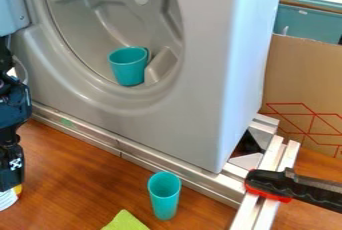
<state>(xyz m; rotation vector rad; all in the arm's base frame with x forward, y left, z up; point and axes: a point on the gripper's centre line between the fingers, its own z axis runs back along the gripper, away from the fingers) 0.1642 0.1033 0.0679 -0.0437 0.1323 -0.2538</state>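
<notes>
Clock positions are taken from the centre of the camera view. The black gripper hangs at 8 o'clock, at the left edge, beneath the dark arm. Whether it is released, clenched or grasping anything cannot be determined. Nearest to it, just below, is a white, rounded object with yellow and red marking, on the worktop, partly cut off by the edge.

A pale grey housing with a round, recessed opening extends from 9 o'clock past 12. Inside the opening, between 10 and 11 o'clock, a teal, tapered cup rests on the lower inner surface, mouth up. A second, narrower teal cup stands upright at 6 o'clock on the wooden worktop, near the silver metal rail. A lime-green cloth lies between 6 and 7. A black clamp with red parts sits between 4 and 5, across the frame. A brown cardboard panel stands at 3.
</notes>
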